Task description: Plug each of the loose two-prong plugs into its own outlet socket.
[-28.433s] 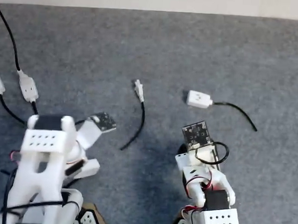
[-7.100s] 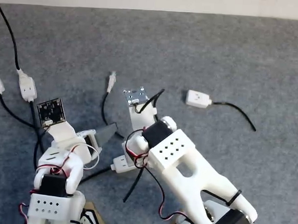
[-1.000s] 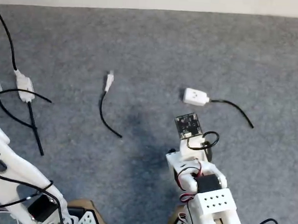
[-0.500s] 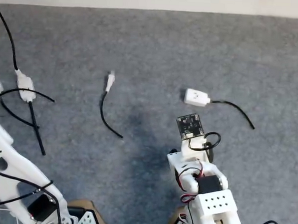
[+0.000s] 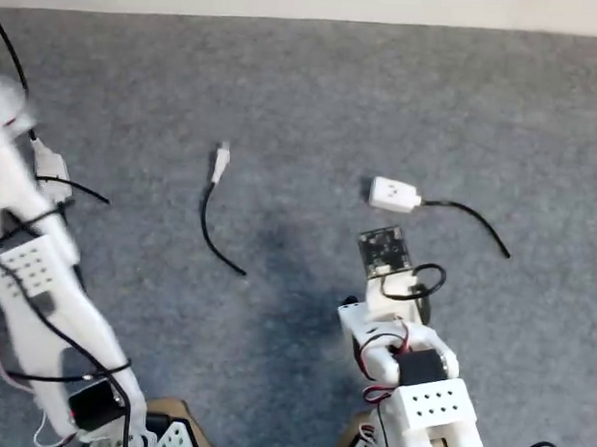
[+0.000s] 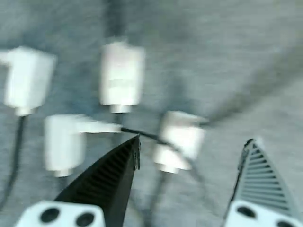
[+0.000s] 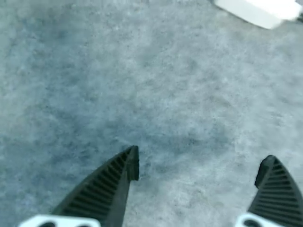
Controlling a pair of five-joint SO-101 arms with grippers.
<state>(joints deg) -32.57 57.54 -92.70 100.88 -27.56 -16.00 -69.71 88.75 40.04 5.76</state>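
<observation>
A loose two-prong plug [image 5: 221,162] on a short black cord lies on the grey carpet, left of centre. A white outlet socket [image 5: 393,194] with a black cord lies right of centre; its edge [image 7: 259,10] shows beyond my right gripper [image 7: 201,163], which is open over bare carpet just short of it. At the far left my left gripper [image 6: 191,151] hangs open above a cluster of white plugs and sockets. One blurred white plug body [image 6: 179,138] lies under the gap between its fingers. Another white piece [image 6: 120,75] and two more [image 6: 64,142] lie beyond.
Black cords [image 5: 75,187] cross the carpet at the left edge near a white connector [image 5: 49,162]. The left arm [image 5: 26,259] stretches along the left side. The right arm [image 5: 402,359] stands at the front right. A pale wall runs along the far edge.
The left arm has swung up along the left edge, over the cluster of white connectors, and is blurred by motion. The right arm, the loose plug and the socket have stayed put.
</observation>
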